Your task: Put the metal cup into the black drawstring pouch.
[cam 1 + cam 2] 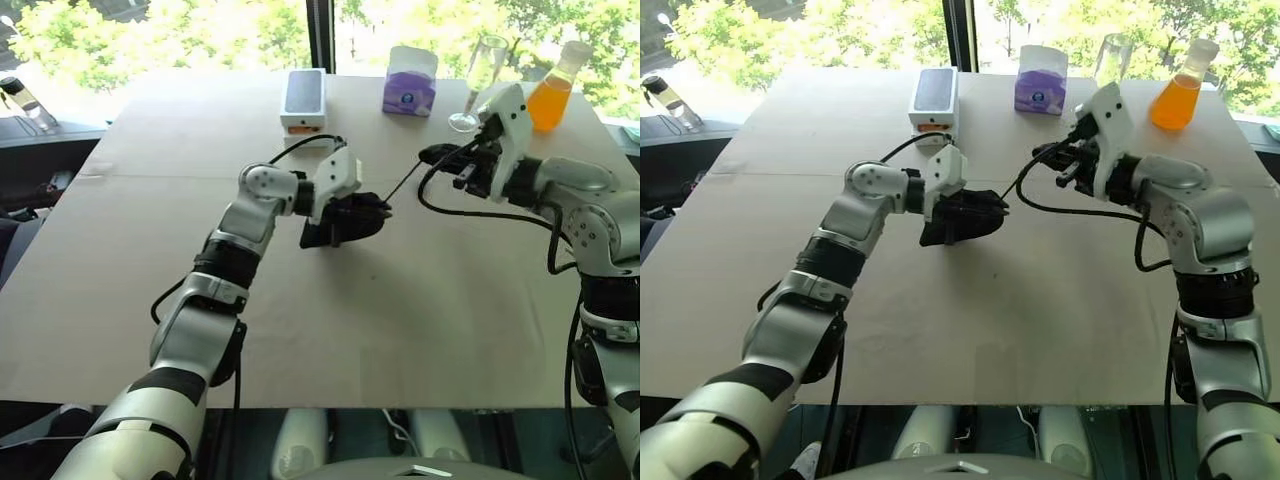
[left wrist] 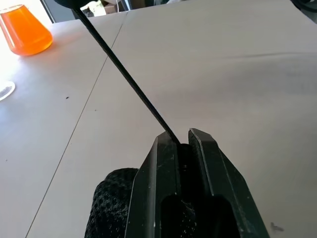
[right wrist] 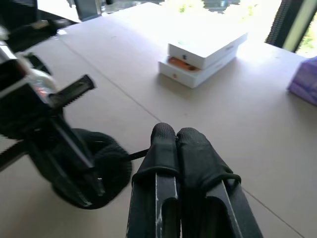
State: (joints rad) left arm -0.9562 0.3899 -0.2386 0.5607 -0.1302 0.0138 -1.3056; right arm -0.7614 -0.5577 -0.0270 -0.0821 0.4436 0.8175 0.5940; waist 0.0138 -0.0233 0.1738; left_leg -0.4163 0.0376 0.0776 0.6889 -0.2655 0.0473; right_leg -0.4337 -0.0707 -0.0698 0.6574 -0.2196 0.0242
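While the left claw [image 1: 372,208] pinches the mouth of the black drawstring pouch [image 1: 345,222] and holds it just above the middle of the table [image 1: 180,180], the pouch's cord [image 1: 403,183] runs taut up to the right claw [image 1: 437,155], whose fingers [image 3: 171,144] are pressed together on it. The metal cup cannot be made out. At the table's far edge stand a boxed phone [image 1: 304,99], a purple tissue pack [image 1: 409,85], a stemmed glass [image 1: 480,78] and an orange-filled flask [image 1: 553,93].
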